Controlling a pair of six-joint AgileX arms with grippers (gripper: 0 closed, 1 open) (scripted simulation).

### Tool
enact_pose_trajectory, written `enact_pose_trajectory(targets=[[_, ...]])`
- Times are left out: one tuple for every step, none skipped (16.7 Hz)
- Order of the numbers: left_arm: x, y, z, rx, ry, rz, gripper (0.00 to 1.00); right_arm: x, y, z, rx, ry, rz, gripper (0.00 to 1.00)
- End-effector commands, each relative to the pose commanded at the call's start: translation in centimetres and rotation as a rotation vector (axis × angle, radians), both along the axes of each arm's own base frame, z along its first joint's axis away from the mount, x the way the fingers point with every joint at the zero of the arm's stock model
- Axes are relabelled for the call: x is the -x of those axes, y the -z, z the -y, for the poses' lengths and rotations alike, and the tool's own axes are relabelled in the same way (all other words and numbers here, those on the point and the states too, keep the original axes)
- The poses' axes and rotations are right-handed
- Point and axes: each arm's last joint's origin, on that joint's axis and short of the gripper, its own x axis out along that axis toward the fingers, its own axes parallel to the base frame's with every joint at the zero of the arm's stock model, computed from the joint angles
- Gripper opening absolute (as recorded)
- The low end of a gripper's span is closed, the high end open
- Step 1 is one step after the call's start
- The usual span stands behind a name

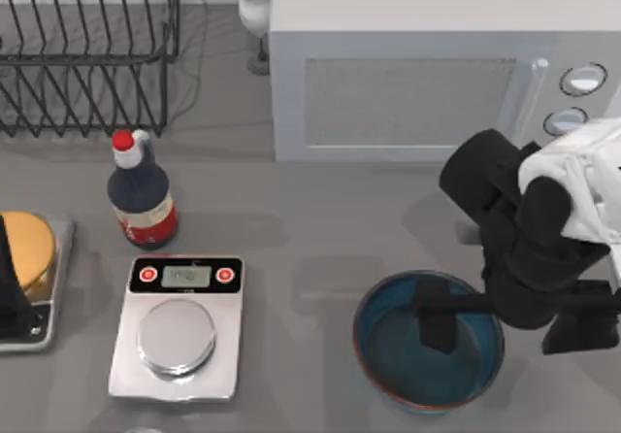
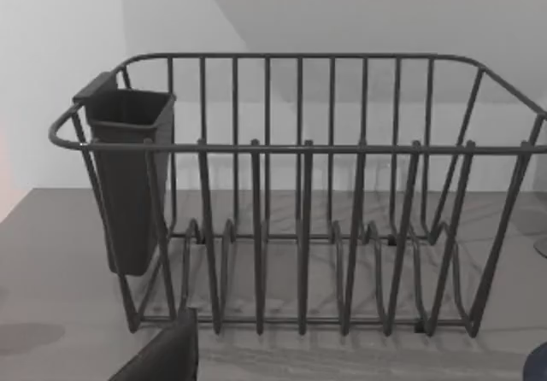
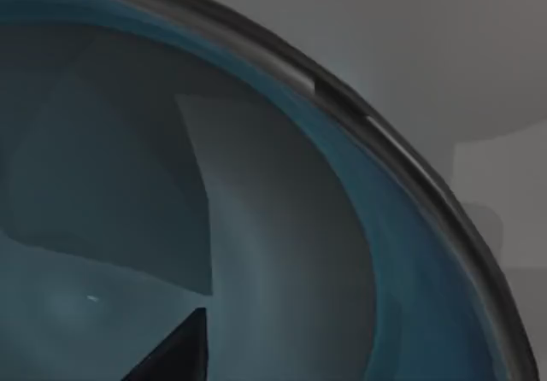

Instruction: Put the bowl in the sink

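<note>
The bowl (image 1: pixel 388 355), deep blue inside with a thin reddish-brown rim, sits on the grey table at the front right. My right gripper (image 1: pixel 509 328) is open and straddles the bowl's right rim: one finger (image 1: pixel 437 324) hangs inside the bowl, the other stands outside on the right. In the right wrist view the bowl's blue inside (image 3: pixel 256 253) is very close, with a dark fingertip (image 3: pixel 175 351) over it. The sink is out of view. My left arm (image 1: pixel 10 297) is parked at the table's left edge.
A white microwave (image 1: pixel 437 64) stands right behind the right arm. A wire dish rack (image 1: pixel 87 54) (image 2: pixel 299 202) is at the back left, with a wine glass (image 1: pixel 254 16) beside it. A dark bottle (image 1: pixel 143 195), a kitchen scale (image 1: pixel 179 326) and a yellow round thing (image 1: pixel 34 249) lie left.
</note>
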Motion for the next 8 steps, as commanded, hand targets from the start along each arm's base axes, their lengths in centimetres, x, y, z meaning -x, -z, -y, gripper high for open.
enact_pose_trajectory(targets=[[0.00,0.00,0.00,0.000,0.000,0.000,1.00,0.00,0.00,0.00,0.000,0.000,0.000,0.77],[0.00,0.00,0.00,0.000,0.000,0.000,1.00,0.00,0.00,0.00,0.000,0.000,0.000,0.70],[0.00,0.00,0.00,0.000,0.000,0.000,1.00,0.00,0.00,0.00,0.000,0.000,0.000,0.62],[0.00,0.00,0.00,0.000,0.000,0.000,1.00,0.00,0.00,0.00,0.000,0.000,0.000,0.55],[0.00,0.00,0.00,0.000,0.000,0.000,1.00,0.00,0.00,0.00,0.000,0.000,0.000,0.47],[0.00,0.00,0.00,0.000,0.000,0.000,1.00,0.00,0.00,0.00,0.000,0.000,0.000,0.40],[0.00,0.00,0.00,0.000,0.000,0.000,1.00,0.00,0.00,0.00,0.000,0.000,0.000,0.32],[0.00,0.00,0.00,0.000,0.000,0.000,1.00,0.00,0.00,0.00,0.000,0.000,0.000,0.25]])
